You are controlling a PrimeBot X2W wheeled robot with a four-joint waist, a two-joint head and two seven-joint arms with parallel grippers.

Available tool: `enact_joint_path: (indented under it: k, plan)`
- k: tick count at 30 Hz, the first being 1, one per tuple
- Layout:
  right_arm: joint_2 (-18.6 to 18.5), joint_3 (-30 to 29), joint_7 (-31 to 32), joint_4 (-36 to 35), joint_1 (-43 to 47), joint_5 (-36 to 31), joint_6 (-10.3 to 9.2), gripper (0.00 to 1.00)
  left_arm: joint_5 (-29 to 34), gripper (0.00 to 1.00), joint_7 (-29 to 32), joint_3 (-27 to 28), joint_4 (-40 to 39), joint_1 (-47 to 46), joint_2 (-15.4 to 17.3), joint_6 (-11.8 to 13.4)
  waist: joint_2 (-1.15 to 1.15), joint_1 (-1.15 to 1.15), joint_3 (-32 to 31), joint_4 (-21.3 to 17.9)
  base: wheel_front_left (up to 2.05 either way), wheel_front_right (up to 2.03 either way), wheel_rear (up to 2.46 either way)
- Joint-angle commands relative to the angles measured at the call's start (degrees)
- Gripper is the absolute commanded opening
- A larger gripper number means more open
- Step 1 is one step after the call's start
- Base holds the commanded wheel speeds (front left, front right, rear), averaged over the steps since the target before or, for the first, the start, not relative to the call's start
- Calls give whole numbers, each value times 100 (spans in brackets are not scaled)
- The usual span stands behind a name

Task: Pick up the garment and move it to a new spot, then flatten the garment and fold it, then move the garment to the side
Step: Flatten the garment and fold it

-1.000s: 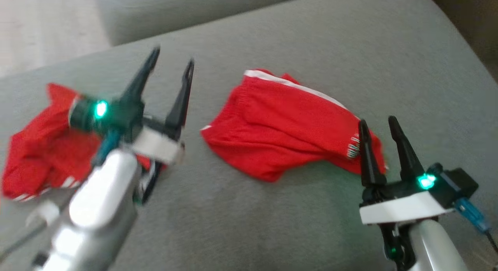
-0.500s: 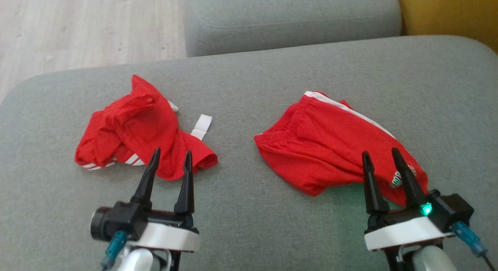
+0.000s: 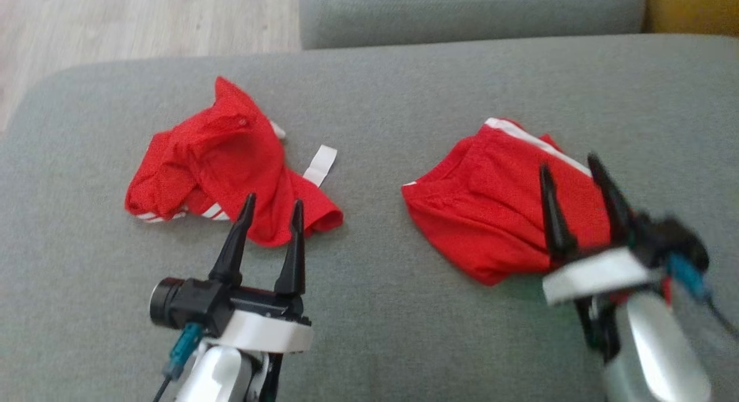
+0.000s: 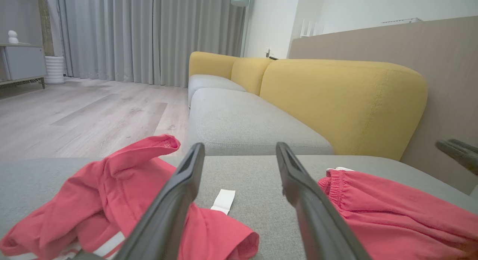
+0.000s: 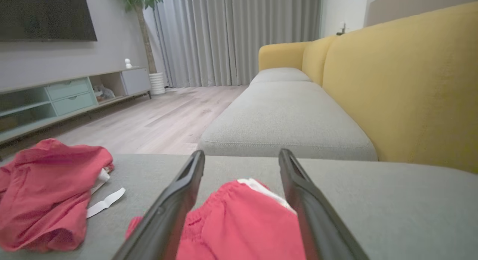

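Both pincers stand spread wide, holding nothing. The left gripper (image 3: 273, 201) hangs at the near edge of the crumpled red garment (image 3: 225, 159) on the left of the grey cushion (image 3: 375, 332), and the right gripper (image 3: 569, 163) over the red shorts (image 3: 491, 217) on the right, poised for a pick, I'd say, though which piece is meant I cannot tell. A white strip (image 3: 321, 165) lies between them. The yellow backrest (image 4: 336, 99) stands well clear, far right.

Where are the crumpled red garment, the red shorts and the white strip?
crumpled red garment (image 3: 219, 156), head view, middle of the bunched cloth.
red shorts (image 3: 485, 217), head view, red front panel.
white strip (image 3: 320, 165), head view, its middle.
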Motion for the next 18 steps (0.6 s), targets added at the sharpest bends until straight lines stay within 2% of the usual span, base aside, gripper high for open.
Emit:
enact_joint_path:
  k: [1,4,10,11,15,18]
  plan:
    - [-31,60,247,-21,-592,-165,-4,100,65,100,-30,213,-101,-283,-39,-56,0,-1,194,166,0,0,0]
    - [-89,-52,837,378,-1217,-226,-4,100,102,100,-30,209,38,-343,-104,-147,0,-1,345,280,0,0,0]
    - [-483,-133,1944,1603,-2233,-7,-4,100,141,100,-30,276,217,-469,-223,-251,0,-1,545,537,0,0,0]
    - [-483,-133,1944,1603,-2233,-7,-4,100,141,100,-30,276,217,-469,-223,-251,0,-1,545,537,0,0,0]
    - [-712,-152,2325,2407,-2664,29,-4,100,174,100,-30,274,262,-522,-283,-314,0,-1,620,720,0,0,0]
    - [-885,55,2535,3040,-2917,60,-4,100,195,100,-30,292,273,-547,-319,-337,0,-1,669,837,0,0,0]
